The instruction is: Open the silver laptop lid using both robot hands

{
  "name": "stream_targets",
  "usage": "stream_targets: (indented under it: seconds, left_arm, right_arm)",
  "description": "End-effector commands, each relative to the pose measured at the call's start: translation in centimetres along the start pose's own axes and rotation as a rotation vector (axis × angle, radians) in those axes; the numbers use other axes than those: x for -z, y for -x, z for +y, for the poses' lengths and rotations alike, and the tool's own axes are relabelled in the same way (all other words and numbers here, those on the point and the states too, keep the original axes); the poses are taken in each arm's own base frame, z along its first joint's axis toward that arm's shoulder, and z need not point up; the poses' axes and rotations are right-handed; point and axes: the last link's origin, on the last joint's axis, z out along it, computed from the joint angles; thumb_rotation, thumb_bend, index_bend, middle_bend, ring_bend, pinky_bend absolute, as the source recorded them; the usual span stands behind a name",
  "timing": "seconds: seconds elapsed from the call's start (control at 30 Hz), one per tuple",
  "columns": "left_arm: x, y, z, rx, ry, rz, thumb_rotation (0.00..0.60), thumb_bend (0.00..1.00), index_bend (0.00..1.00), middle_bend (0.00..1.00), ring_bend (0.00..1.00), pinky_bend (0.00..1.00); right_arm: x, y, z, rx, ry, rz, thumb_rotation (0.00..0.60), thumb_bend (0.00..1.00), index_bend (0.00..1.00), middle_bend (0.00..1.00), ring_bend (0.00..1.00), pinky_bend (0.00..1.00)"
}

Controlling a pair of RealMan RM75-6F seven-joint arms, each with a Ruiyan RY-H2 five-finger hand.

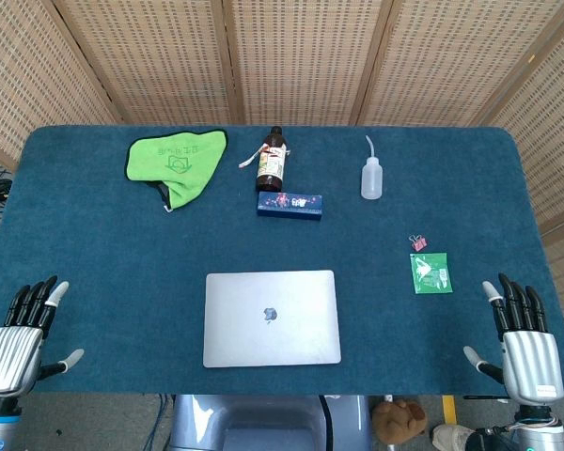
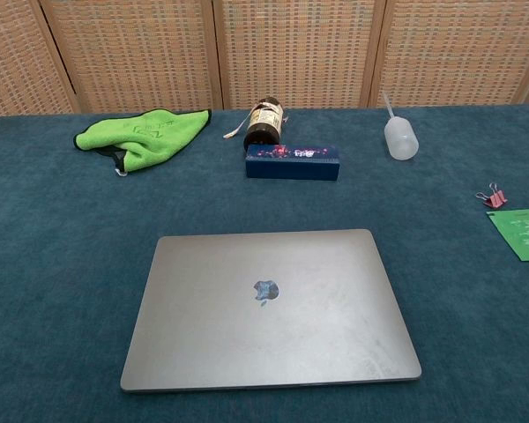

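Left hand [image 1: 19,336] hovers over the near left table corner, fingers spread, holding nothing. The silver laptop [image 1: 272,318] lies shut and flat at near centre, well apart from both hands. Judged rigid, smooth and slippery, moderately heavy; the lid is best lifted at its near edge while the base is pressed down. Right hand [image 1: 522,340] hovers near right, fingers apart, empty.
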Motion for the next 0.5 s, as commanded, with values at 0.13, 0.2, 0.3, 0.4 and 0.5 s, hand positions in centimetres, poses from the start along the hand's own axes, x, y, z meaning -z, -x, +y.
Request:
stream_targets:
  seconds: [0.13,0.2,0.3,0.4,0.5]
  left_arm:
    - [-0.2,0.2,0.3,-0.008,0.025,0.01,0.6,0.0,0.0,0.0,0.0,0.0]
    - [-0.2,0.5,0.4,-0.006,0.037,0.003,0.6,0.0,0.0,0.0,0.0,0.0]
    - [-0.5,0.9,1.4,0.011,0.102,-0.004,0.6,0.0,0.0,0.0,0.0,0.0]
    - [-1.4,1.7,3.4,0.012,0.269,-0.057,0.6,0.0,0.0,0.0,0.0,0.0]
    - [-2.6,2.8,5.9,-0.009,0.465,-0.115,0.6,0.0,0.0,0.0,0.0,0.0]
  right_arm:
    - [0.1,-0.1,0.0,0.003,0.004,0.011,0.6,0.0,0.06,0.0,0.0,0.0]
    - [0.1,-0.2,0.1,-0.002,0.008,0.01,0.6,0.0,0.06,0.0,0.0,0.0]
    - [0.1,-0.3,0.2,-0.007,0.011,0.012,0.6,0.0,0.06,0.0,0.0,0.0]
    - [0.2,-0.5,0.2,-0.017,0.008,0.015,0.6,0.0,0.06,0.0,0.0,0.0]
    - [0.2,-0.5,0.2,-0.021,0.005,0.01,0.6,0.0,0.06,0.0,0.0,0.0]
